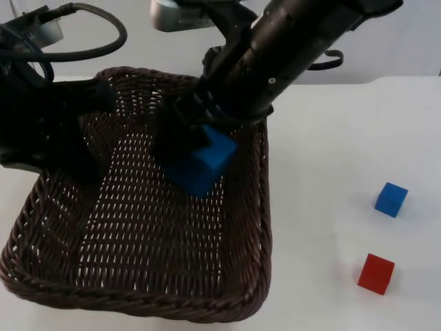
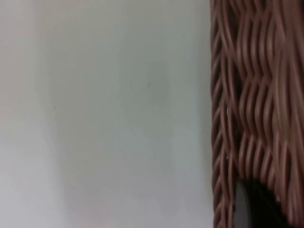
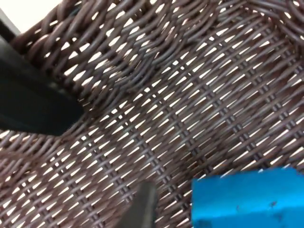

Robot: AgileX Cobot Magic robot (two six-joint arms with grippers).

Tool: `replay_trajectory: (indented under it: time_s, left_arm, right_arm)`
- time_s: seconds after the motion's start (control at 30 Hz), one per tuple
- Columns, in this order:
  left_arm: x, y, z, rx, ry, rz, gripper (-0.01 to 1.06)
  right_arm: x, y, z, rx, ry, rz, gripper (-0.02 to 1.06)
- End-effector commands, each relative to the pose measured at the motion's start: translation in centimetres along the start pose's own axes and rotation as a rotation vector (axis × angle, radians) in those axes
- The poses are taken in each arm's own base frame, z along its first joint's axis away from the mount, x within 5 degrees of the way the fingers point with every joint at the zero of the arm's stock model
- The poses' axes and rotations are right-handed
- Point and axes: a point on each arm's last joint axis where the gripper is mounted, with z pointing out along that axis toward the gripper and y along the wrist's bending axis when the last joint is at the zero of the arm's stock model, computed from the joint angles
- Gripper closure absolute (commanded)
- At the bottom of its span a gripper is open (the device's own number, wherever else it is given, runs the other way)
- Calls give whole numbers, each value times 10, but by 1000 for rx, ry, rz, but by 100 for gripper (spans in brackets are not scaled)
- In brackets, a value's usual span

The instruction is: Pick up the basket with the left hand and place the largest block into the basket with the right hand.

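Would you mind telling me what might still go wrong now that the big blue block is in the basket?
1. The right gripper has let go of the large blue block in the basket near the right wall; it may tumble or bounce.
2. The left gripper grips only the basket's left rim, and the basket looks tilted, so it may slip or swing as the block settles.

No words, numbers or signs are showing anywhere that can be read. The brown basket (image 1: 138, 276), the big blue block (image 1: 207, 162), the small blue block (image 1: 391, 199) and the red block (image 1: 376, 273) are all showing plain sides. The white table (image 1: 331, 138) is showing nothing written either.
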Motion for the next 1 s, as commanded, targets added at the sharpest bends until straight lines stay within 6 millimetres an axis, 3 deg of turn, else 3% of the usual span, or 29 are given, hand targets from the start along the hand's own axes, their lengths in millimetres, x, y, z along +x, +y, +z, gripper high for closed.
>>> replay_trajectory:
  time_s: [0.0,0.13,0.2,0.3,0.33,0.47,0.6,0.83,0.97]
  left_arm:
    - [-2,-3,-4,17,-32,-14,105]
    - [-2,-3,-4,16,-29,-13,105]
    - [-2,-3,-4,16,-29,-13,105]
    - [-2,-3,-4,16,-29,-13,105]
    - [-2,-3,-4,16,-29,-13,105]
    - [-2,-3,-4,16,-29,-13,105]
    - [-2,-3,-4,14,-31,-10,105]
    - [-1,-2,-4,13,-29,3,105]
    - [4,2,2,2,-33,-7,105]
  right_arm:
    - [-1,4,-6,-6,0,-18,14]
    - [-11,12,-33,0,-54,-93,12]
    - [-13,13,-38,4,-63,-100,12]
    - [-22,21,-70,37,-120,-156,12]
    - [-22,21,-70,37,-120,-156,12]
    - [-28,29,-108,70,-175,-182,12]
    - [-28,36,-129,73,-192,-194,12]
    - [-10,39,-147,113,-202,-210,12]
    - [19,40,-153,156,-251,-185,12]
